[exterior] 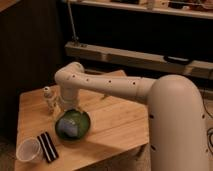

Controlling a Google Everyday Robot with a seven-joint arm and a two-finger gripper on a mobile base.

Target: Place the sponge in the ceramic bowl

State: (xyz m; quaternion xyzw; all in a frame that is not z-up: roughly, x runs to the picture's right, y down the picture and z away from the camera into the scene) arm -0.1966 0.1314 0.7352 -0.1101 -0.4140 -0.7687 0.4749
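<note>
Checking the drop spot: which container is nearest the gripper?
The dark-green ceramic bowl, right below the gripper; the clear plastic cup sits apart, lower left in view.

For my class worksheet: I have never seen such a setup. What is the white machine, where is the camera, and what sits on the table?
The white machine is a robot filling the right side; its one arm reaches left over a wooden table. There is a single view, looking down on the table; where the camera is mounted is unknown. The gripper hangs above the dark-green ceramic bowl. A light-blue sponge shows inside the bowl; whether it is gripped cannot be told. Nearby are a clear plastic cup, a black striped rectangle and a small pale upright object.
</note>
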